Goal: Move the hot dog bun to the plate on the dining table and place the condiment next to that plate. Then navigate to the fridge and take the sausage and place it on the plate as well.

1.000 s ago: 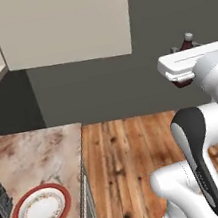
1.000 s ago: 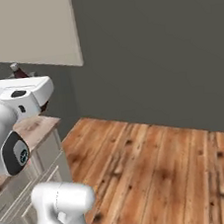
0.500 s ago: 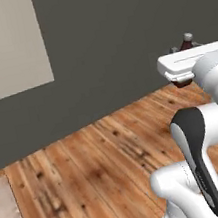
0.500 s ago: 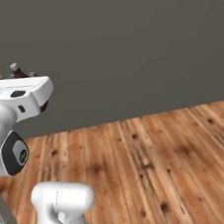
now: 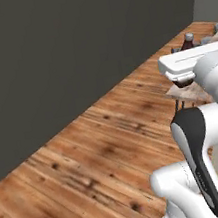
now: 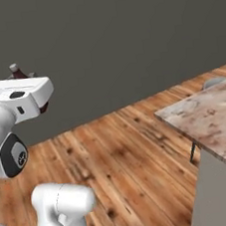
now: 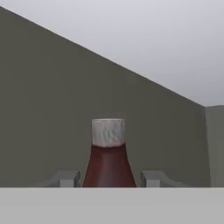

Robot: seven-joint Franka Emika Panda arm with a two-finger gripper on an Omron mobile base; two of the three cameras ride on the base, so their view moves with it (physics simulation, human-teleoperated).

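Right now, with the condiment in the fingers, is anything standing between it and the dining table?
Nothing visible does. The condiment sits held between the fingers, and in the right base view bare wood floor runs up to the dining table. The plate's spot can't be made out.

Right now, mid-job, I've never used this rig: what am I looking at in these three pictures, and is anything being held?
The white machine is a robot arm on a driving base. Two pictures come from cameras on that base, behind the arm's left and right; the third looks along the gripper. Between its fingers stands the condiment, a dark brown bottle with a pale cap, gripped and carried. It also peeks above the hand in the left base view. The dining table with its marble top stands ahead on the wooden floor, before a dark grey wall.
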